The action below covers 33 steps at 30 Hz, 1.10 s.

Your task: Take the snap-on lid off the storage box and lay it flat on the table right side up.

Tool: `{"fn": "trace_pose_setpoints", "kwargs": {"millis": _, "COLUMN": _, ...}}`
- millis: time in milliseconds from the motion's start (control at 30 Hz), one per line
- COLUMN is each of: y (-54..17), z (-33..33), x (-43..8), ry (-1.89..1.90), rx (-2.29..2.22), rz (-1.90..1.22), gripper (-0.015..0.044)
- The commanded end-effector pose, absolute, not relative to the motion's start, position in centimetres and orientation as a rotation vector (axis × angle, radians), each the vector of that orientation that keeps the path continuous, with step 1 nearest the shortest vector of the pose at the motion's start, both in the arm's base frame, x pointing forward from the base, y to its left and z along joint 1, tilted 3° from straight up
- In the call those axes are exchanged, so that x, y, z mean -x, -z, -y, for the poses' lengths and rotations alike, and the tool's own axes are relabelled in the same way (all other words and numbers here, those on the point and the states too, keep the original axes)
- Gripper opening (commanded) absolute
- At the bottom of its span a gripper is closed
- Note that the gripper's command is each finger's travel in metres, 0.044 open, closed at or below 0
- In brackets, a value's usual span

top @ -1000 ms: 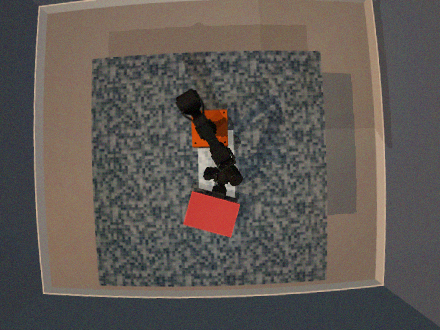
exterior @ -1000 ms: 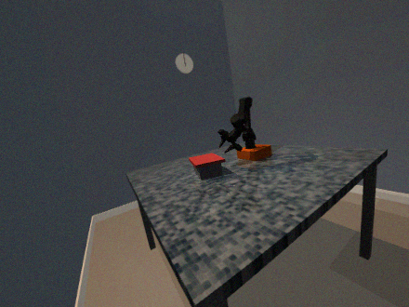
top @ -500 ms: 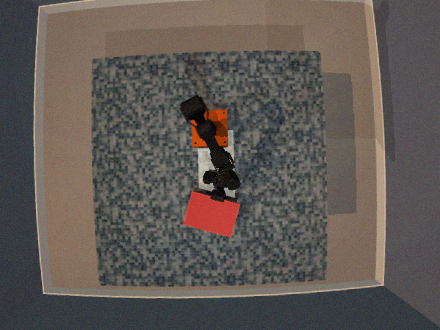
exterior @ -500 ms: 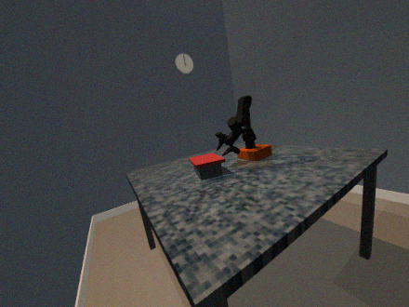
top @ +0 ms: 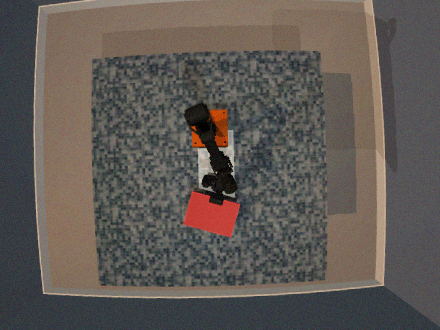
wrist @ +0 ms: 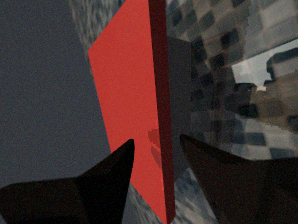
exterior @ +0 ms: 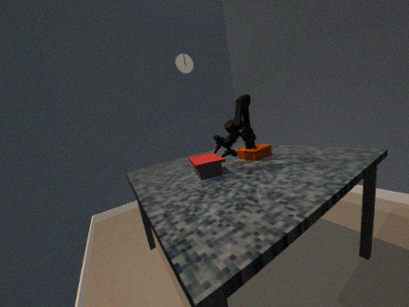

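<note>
The red lid (top: 210,215) (exterior: 206,159) (wrist: 122,82) sits flat on top of the dark grey storage box (exterior: 209,170) (wrist: 180,85), overhanging its walls. The box stands on the speckled table (top: 145,150) (exterior: 260,205). My gripper (top: 216,199) (exterior: 220,153) (wrist: 156,140) is open, at the lid's edge on the robot's side. In the wrist view one fingertip shows over the lid's top face and the other on the box-wall side, with the lid's rim between them in the picture. The fingers do not grip the lid; whether either touches it cannot be told.
The arm's orange base (top: 222,120) (exterior: 260,153) stands behind the box. A pale rectangle (top: 207,160) (wrist: 252,72) lies on the table between base and box, partly under the arm. A round clock (exterior: 184,63) hangs on the wall.
</note>
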<state>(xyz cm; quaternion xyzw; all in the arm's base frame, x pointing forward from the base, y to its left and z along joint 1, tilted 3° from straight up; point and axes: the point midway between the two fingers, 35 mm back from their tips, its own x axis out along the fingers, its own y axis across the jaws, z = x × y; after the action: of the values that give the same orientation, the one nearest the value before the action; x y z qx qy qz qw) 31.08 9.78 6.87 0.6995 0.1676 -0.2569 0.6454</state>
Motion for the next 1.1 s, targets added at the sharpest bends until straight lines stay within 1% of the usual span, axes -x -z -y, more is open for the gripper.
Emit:
{"fn": "trace_pose_setpoints", "kwargs": {"millis": 0, "y": -6.22, "z": -9.56, "x": -31.41, "ry": 0.59, "rx": -1.581, "rz": -0.387, "gripper": 0.0235}}
{"fn": "trace_pose_setpoints", "kwargs": {"millis": 100, "y": -6.08, "z": -9.5, "x": -31.58, "ry": 0.589, "rx": -1.581, "rz": -0.387, "gripper": 0.0235}}
{"fn": "trace_pose_setpoints", "kwargs": {"millis": 200, "y": -6.08, "z": -9.5, "x": -31.58, "ry": 0.589, "rx": -1.581, "rz": -0.387, "gripper": 0.0156}}
{"fn": "trace_pose_setpoints", "kwargs": {"millis": 533, "y": -6.08, "z": -9.5, "x": -31.58, "ry": 0.589, "rx": -1.581, "rz": -0.387, "gripper": 0.009}}
{"fn": "trace_pose_setpoints", "kwargs": {"millis": 633, "y": -6.08, "z": -9.5, "x": -31.58, "ry": 0.589, "rx": -1.581, "rz": -0.387, "gripper": 0.0011}}
{"fn": "trace_pose_setpoints", "kwargs": {"millis": 667, "y": -6.08, "z": -9.5, "x": -31.58, "ry": 0.589, "rx": -1.581, "rz": -0.387, "gripper": 0.0}}
{"fn": "trace_pose_setpoints", "kwargs": {"millis": 1067, "y": -6.38, "z": -9.49, "x": -31.55, "ry": 0.589, "rx": -1.586, "rz": -0.384, "gripper": 0.0}}
